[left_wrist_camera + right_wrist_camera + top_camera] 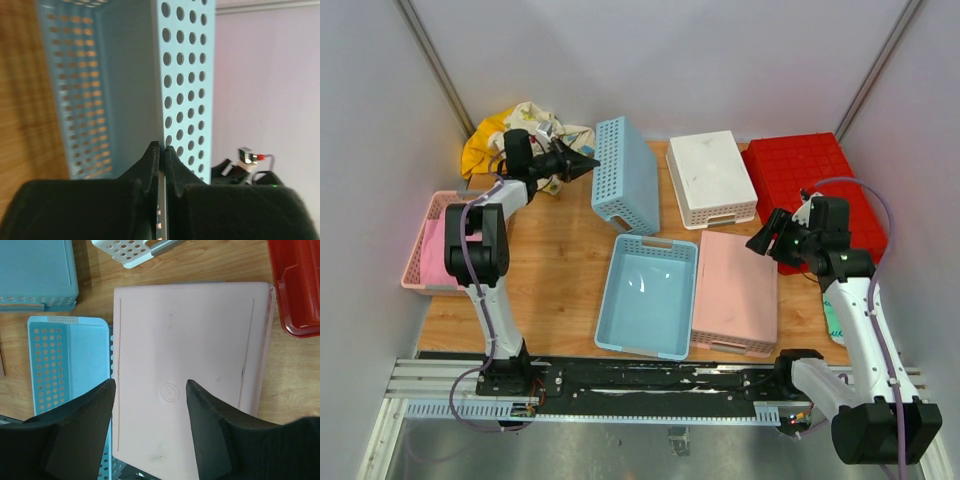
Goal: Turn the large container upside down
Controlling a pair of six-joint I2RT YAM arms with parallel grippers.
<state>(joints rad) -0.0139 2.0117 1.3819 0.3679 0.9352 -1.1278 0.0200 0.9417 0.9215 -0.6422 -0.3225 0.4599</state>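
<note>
The right gripper (150,385) – jaws well apart, empty, above the pink basket (200,330) – is the nearer; the red container (300,285) lies close on its right, long axis running away from the bases.

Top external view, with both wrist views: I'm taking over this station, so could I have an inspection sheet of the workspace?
Surface: wooden table, crowded.
Job's things: blue basket on its side, back centre.
Clutter: large red container, back right, gridded face up; upright blue basket; white basket and overturned pink basket, both bottom up; second pink basket at the left edge; yellow cloth bundle at the back.
Hands: left hand shut at the tipped blue basket's edge; right hand open above the overturned pink basket.
Cables: purple cables along both arms.
Surroundings: white walls.
</note>
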